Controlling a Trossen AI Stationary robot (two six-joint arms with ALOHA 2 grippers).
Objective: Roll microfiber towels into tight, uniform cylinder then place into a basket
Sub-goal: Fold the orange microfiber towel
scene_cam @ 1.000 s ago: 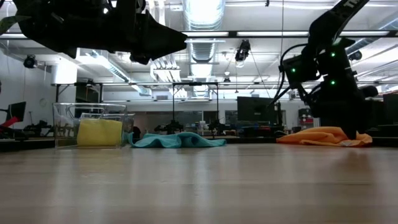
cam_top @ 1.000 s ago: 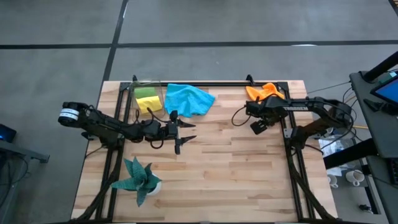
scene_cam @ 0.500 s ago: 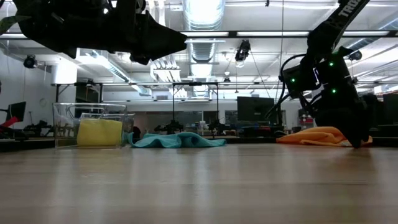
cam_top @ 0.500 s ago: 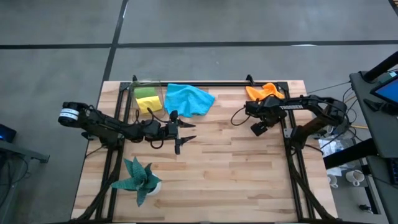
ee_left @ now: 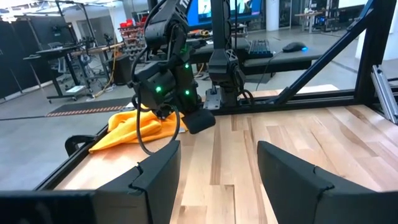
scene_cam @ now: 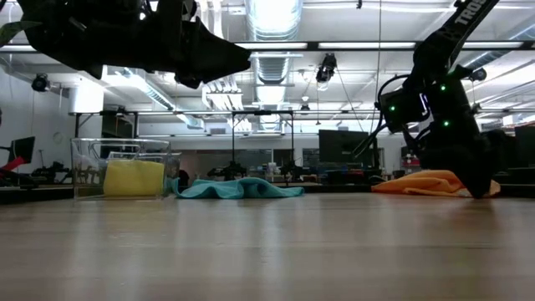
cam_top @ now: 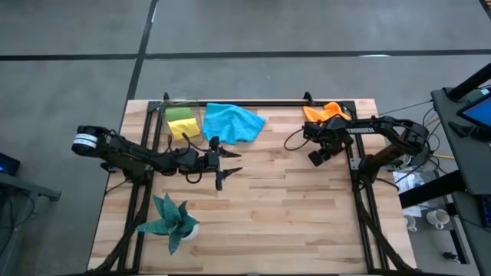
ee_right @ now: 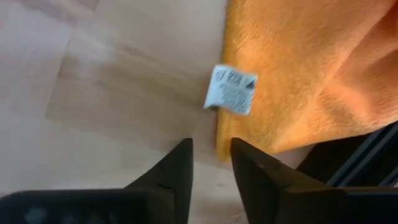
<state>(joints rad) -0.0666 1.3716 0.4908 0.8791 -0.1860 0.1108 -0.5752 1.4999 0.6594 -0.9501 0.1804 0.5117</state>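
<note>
Reaching for the orange towel at the tabletop's far right edge, the right hand narrows around its hem, not yet pinching; left hand spread, waiting mid-table. Yellow and green towels sit in the basket; blue towel lies unrolled beside it.

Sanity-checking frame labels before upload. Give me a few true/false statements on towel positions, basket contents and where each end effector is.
1. The orange towel lies at the far right corner of the table. True.
2. The basket holds a yellow towel. True; the high view also shows a lime green towel in it.
3. The blue towel is rolled into a tight cylinder. False; it lies loose and crumpled beside the basket.
4. The right end effector is at the edge of the orange towel, next to its white tag. True.
5. The left end effector is clamped on the blue towel. False; it is open over bare wood, holding nothing.
6. The potted plant stands inside the basket. False; it stands at the near left of the table.
</note>
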